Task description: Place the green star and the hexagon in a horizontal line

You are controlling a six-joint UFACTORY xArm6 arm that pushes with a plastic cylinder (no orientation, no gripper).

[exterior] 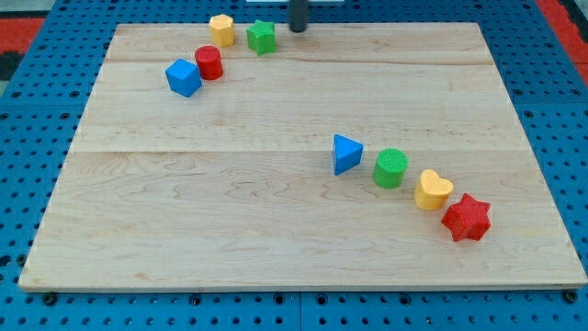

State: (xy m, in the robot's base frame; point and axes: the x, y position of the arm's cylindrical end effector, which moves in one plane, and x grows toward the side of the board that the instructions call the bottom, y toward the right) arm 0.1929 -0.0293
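The green star sits near the view's top edge of the wooden board. The yellow hexagon is just to its left and slightly higher, with a small gap between them. My tip is at the view's top, just right of the green star and apart from it.
A red cylinder and a blue cube lie below-left of the hexagon. At the view's right a blue triangle, green cylinder, yellow heart and red star form a diagonal row.
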